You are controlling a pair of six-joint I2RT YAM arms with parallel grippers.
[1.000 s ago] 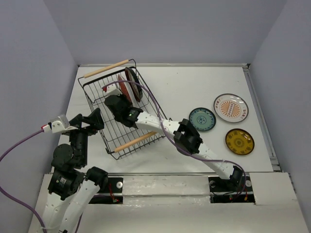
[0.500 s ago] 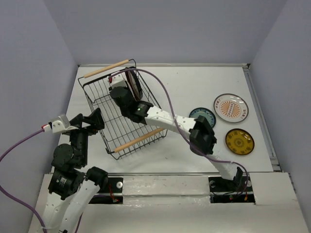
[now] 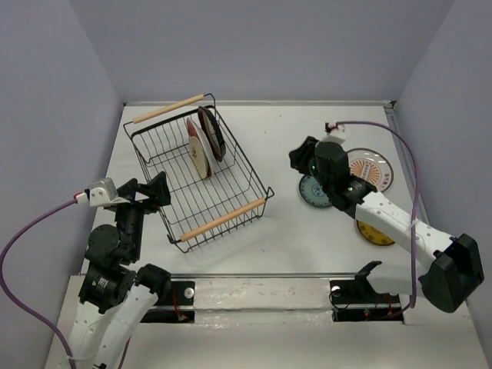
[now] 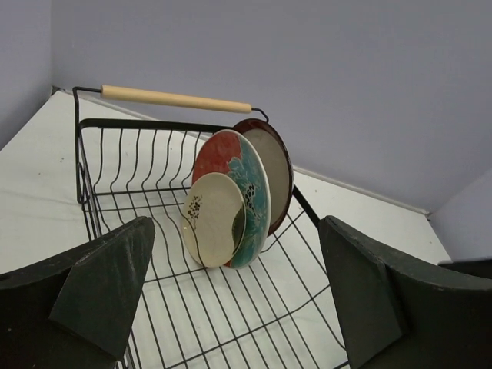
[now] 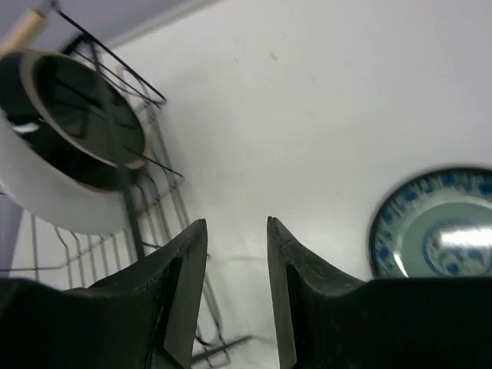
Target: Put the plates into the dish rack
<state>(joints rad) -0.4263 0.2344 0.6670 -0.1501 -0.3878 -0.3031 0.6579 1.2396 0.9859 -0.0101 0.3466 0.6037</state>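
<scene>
Three plates [image 4: 234, 196] stand on edge against the right long wall of the diagonal dish rack [image 3: 223, 220], faces toward the wide-open, empty left gripper [image 4: 237, 254]; right gripper [image 5: 237, 231] slightly parted, empty.

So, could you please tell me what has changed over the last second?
The right claw let go of the cream plate, left standing in the dish rack, and swung right out of it to hover near the teal plate, jaws apart and empty. The left claw, open, and the other plates kept their places.

Both arms: white links [image 3: 384, 211], black joints [image 3: 460, 270], purple cables [image 3: 410, 157], black pincer fingers [image 4: 104, 288].
</scene>
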